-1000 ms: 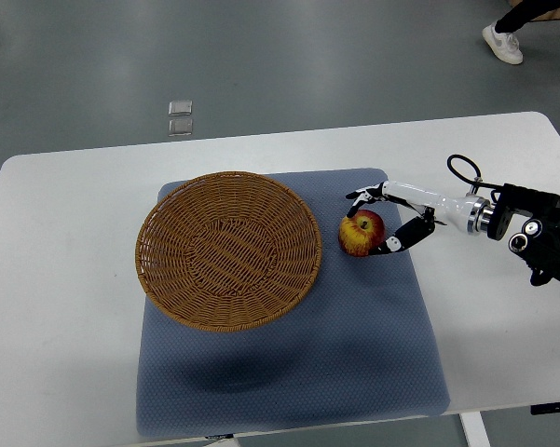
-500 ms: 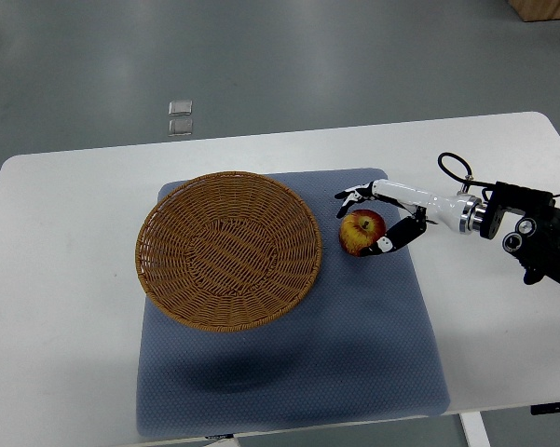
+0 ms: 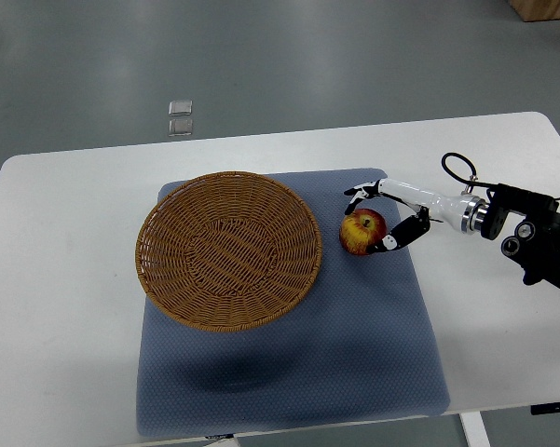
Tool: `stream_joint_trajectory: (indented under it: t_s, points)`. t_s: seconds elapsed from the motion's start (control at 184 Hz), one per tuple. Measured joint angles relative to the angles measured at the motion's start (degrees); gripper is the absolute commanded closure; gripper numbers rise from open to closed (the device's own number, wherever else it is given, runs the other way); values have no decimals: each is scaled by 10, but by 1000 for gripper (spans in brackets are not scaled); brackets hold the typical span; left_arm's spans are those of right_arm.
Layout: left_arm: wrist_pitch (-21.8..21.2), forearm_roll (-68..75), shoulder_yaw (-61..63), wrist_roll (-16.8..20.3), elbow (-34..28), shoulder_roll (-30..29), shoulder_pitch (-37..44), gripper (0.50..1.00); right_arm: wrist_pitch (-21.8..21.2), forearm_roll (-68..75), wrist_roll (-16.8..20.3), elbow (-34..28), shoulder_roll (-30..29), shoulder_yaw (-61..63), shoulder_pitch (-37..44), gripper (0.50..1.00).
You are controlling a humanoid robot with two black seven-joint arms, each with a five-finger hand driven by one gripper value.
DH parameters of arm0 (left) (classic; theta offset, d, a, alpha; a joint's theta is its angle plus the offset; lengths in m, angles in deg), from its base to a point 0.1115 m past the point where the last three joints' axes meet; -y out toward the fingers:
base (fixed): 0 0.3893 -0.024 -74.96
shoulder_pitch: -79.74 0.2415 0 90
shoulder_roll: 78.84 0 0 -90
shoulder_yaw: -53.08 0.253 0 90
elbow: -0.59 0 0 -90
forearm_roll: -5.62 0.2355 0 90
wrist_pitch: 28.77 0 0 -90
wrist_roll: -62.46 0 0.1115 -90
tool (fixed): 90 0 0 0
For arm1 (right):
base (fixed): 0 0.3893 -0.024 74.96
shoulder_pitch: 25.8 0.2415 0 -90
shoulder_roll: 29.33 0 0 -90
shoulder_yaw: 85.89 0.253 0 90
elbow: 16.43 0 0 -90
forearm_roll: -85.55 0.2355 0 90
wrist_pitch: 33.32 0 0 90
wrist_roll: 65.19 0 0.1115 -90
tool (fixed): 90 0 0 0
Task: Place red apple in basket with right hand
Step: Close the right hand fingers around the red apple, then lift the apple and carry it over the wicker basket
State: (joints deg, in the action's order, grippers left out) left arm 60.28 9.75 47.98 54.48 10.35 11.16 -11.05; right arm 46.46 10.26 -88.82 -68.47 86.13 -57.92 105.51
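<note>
On the white table [image 3: 65, 279], a blue mat [image 3: 354, 354] is lying under the wicker basket [image 3: 228, 250]; at the basket's three o'clock the red apple [image 3: 362, 232] is resting, apart from the rim. At the apple's three o'clock, the right hand [image 3: 384, 220] is cupping it, fingers [image 3: 361, 194] curled partway around it.

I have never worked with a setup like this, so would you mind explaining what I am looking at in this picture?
This is a single camera looking steeply down from the robot's own side onto a white table. The robot is a humanoid with fingered hands; only its right hand shows, its arm reaching in from the picture's right edge. A grey-blue mat lies on the table. On it sit a round woven basket, which holds nothing, and, just to its right, a red apple. The fingers curve around the apple from the right, above and below it, but the apple sits on the mat; whether they grip it firmly I cannot tell. The left arm is out of view.
</note>
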Motion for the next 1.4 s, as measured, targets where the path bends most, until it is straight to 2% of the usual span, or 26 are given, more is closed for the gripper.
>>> stream_joint_trajectory:
  t_s: [0.217,0.304,0.391,0.44,0.446,0.467,0.538,0.587,0.592,0.636,0.707,0.712,0.734,0.799,0.804,0.848,0.891,0.897,0.957,0.973,1.19,1.402]
  points:
    - [0,0,0,0,0,0,0,500,26,-18,3,8,0,-17,-1,587]
    - [0,0,0,0,0,0,0,500,33,-22,3,10,-1,-24,-1,605]
    - [0,0,0,0,0,0,0,500,35,-24,3,10,-2,-27,-1,656]
    - [0,0,0,0,0,0,0,500,35,-24,3,10,-2,-27,-1,656]
    - [0,0,0,0,0,0,0,500,35,-24,3,10,-2,-27,-1,685]
    - [0,0,0,0,0,0,0,500,35,-24,3,10,-2,-27,-1,697]
    - [0,0,0,0,0,0,0,500,35,-24,2,10,-2,-27,-1,732]
    - [0,0,0,0,0,0,0,500,35,-24,1,10,-2,-27,-1,732]
    - [0,0,0,0,0,0,0,500,35,-24,1,10,-2,-27,-1,748]
    - [0,0,0,0,0,0,0,500,35,-24,0,10,-2,-28,-1,771]
    - [0,0,0,0,0,0,0,500,35,-24,-2,10,-2,-28,-1,775]
    - [0,0,0,0,0,0,0,500,35,-24,-2,10,-2,-28,-1,797]
    - [0,0,0,0,0,0,0,500,35,-24,-2,10,-2,-28,-1,811]
    - [0,0,0,0,0,0,0,500,34,-24,-3,9,-2,-28,-1,820]
    - [0,0,0,0,0,0,0,500,34,-24,-4,9,-2,-28,-1,848]
    - [0,0,0,0,0,0,0,500,34,-23,-4,9,-2,-28,-1,879]
    - [0,0,0,0,0,0,0,500,34,-23,-5,9,-2,-27,-1,879]
    - [0,0,0,0,0,0,0,500,35,-23,-5,9,-2,-27,-1,917]
    - [0,0,0,0,0,0,0,500,36,-22,-7,8,-3,-25,-1,969]
    - [0,0,0,0,0,0,0,500,37,-22,-8,8,-4,-24,-1,1000]
    - [0,0,0,0,0,0,0,500,62,-17,-23,-8,1,-15,17,1000]
    - [0,0,0,0,0,0,0,500,66,-13,-25,-47,9,-14,66,1000]
